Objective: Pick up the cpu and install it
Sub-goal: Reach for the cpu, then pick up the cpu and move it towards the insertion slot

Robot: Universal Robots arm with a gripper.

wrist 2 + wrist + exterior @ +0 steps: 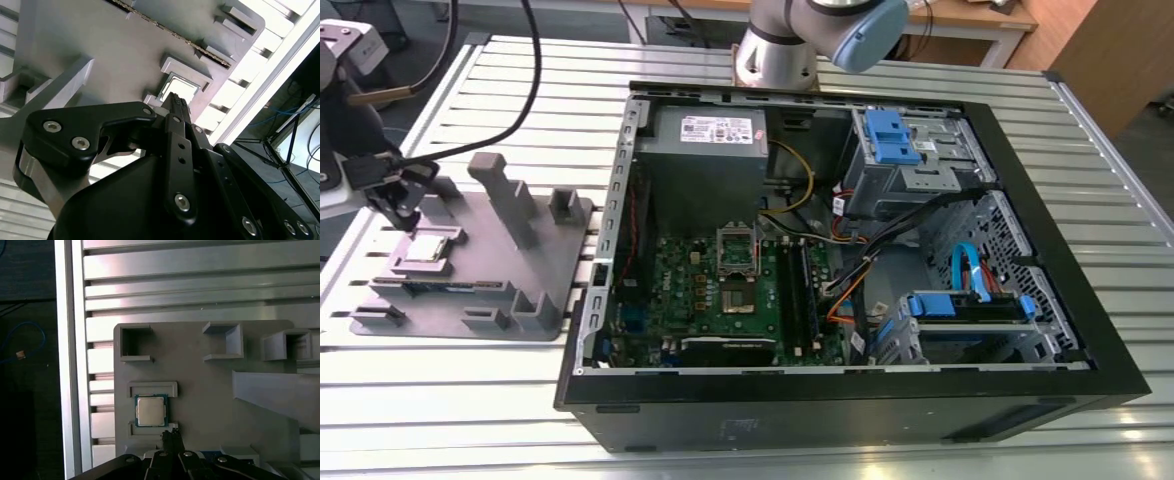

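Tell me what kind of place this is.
Probably a robotics lab bench set up for computer assembly: a slotted aluminium worktable, an open black desktop computer case with its green circuit board exposed, and a matte grey plastic holder carrying the small silver-topped cpu.

The matte black gripper ends in slim, ridged fingertips, and in the first wrist view its jaws meet with only a thin slit between them. Directly behind the jaws, flat black link bars carry small round holes and silver socket-head screws. To one side of them, a rounded black side plate bears two more bright screws. Farther back from the jaws lies a brushed silver metal bracket. In the exterior view, thin black cables trail off well behind the jaws. The arm's silver-grey tubular joint wears a pale blue round cap.
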